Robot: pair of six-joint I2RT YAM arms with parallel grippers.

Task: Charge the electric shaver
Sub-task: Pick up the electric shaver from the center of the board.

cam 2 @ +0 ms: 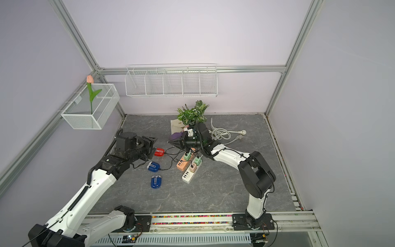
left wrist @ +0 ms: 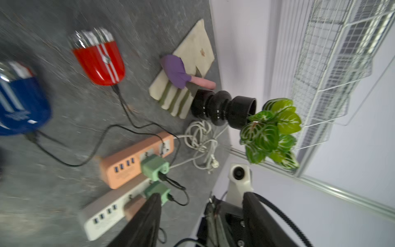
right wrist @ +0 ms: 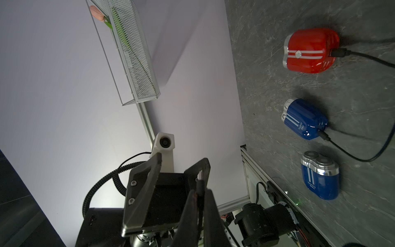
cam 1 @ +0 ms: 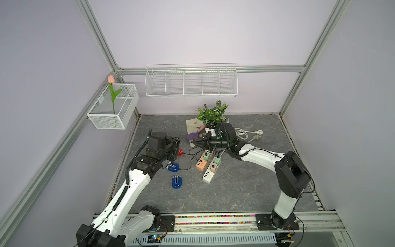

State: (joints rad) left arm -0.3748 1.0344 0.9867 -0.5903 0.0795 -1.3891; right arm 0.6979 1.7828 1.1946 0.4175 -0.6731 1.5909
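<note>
Three electric shavers lie on the grey table. The red shaver (cam 1: 180, 152) (right wrist: 310, 51) has a black cable plugged into its end. A blue shaver (cam 1: 173, 167) (right wrist: 304, 118) nearer the front also has a cable in it. A second blue shaver (cam 1: 176, 182) (right wrist: 320, 177) lies alone with no cable. The cables run to green adapters (left wrist: 155, 166) on an orange power strip (cam 1: 202, 163) and a white power strip (cam 1: 209, 175). My left gripper (cam 2: 153, 145) (left wrist: 201, 198) hangs open and empty just left of the red shaver. Above the strips, my right gripper (cam 1: 192, 141) (right wrist: 199, 188) is shut, holding the plug end of a black cable.
At the back stand a potted plant (cam 1: 212, 114) in a black vase, a folded cloth (left wrist: 192, 59) with a purple brush (left wrist: 176, 70) on it, and a coiled white cord (cam 1: 243, 133). Wire baskets (cam 1: 191, 82) (cam 1: 113, 107) hang on the back and left walls.
</note>
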